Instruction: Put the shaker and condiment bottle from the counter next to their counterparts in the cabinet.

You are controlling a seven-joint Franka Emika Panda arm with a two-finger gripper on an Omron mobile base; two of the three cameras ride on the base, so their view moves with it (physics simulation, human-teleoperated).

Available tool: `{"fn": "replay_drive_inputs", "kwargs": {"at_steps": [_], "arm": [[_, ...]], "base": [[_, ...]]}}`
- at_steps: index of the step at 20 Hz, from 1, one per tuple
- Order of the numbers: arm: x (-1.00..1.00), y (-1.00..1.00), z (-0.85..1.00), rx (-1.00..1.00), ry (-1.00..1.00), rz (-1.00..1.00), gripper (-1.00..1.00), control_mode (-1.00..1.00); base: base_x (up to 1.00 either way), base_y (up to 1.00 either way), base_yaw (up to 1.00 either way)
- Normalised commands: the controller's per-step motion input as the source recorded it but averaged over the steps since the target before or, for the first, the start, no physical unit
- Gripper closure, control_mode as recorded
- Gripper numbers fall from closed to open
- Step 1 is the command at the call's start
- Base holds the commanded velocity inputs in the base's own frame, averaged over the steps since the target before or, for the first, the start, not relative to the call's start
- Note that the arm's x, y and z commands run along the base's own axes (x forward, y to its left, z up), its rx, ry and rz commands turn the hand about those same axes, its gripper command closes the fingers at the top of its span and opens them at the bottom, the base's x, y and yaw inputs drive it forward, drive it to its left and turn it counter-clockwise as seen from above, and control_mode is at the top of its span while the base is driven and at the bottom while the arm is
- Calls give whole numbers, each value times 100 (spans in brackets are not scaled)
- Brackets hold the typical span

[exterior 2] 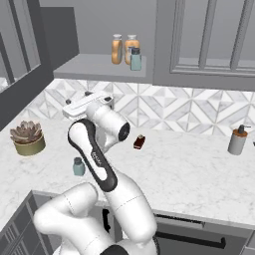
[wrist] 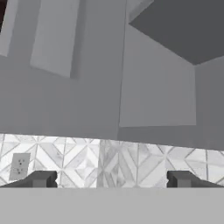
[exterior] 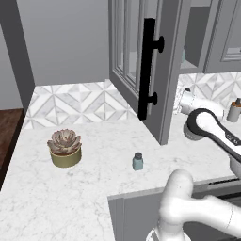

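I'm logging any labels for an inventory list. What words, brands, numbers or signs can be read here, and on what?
None can be read.
Robot arm: small dark marks on its black link, too small and blurred to read.
Two orange bottles on the cabinet shelf: pale bands, no legible print.
Shaker on the counter: no label visible.
Grey-brown bottle: no label visible.
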Motion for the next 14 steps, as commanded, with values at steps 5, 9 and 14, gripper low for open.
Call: {"fn": "replay_drive_inputs", "kwargs": {"at_steps": [5, 9, 14], "arm": [[-20, 0, -55, -8, 7, 64, -100, -100], [-26, -3, -57, -8, 7, 45, -100, -100], [-6, -8, -60, -9, 1, 38, -100, -100]], "base": [[0, 0, 0], [0, 0, 0], [0, 0, 0]]}}
